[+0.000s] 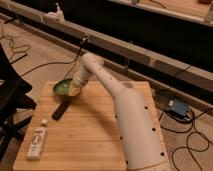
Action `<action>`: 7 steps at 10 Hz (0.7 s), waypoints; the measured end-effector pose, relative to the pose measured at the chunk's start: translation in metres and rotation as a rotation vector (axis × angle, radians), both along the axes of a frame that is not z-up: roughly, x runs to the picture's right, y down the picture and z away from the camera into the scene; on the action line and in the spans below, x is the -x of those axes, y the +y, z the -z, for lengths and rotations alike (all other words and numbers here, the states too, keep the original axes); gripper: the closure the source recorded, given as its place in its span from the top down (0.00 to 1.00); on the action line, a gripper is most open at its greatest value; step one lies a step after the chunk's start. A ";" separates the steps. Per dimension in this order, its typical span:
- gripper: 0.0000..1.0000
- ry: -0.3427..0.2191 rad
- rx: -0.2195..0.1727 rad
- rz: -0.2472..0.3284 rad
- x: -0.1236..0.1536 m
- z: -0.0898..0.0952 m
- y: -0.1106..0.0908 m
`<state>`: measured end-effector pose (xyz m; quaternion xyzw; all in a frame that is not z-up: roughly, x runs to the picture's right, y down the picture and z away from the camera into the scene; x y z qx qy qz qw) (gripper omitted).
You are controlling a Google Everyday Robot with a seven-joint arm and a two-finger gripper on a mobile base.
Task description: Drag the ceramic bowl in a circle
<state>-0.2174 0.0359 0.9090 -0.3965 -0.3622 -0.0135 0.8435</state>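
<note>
The green ceramic bowl (63, 88) rests on the wooden table (95, 135) near its far left corner. My gripper (75, 90) reaches down from the white arm (120, 105) onto the bowl's right rim and is shut on it. The arm's wrist hides the right side of the bowl.
A small black object (60, 110) lies just in front of the bowl. A white tube (36, 143) lies near the table's front left edge. Cables run over the floor to the left and right. A black chair (10, 95) stands at the left of the table.
</note>
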 end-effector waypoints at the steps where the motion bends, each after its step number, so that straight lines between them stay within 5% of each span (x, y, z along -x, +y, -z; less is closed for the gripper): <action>1: 0.10 -0.019 0.013 0.022 0.008 0.000 0.008; 3: 0.10 -0.034 0.037 0.063 0.010 0.005 0.023; 7: 0.10 0.086 0.051 0.043 -0.041 0.016 0.025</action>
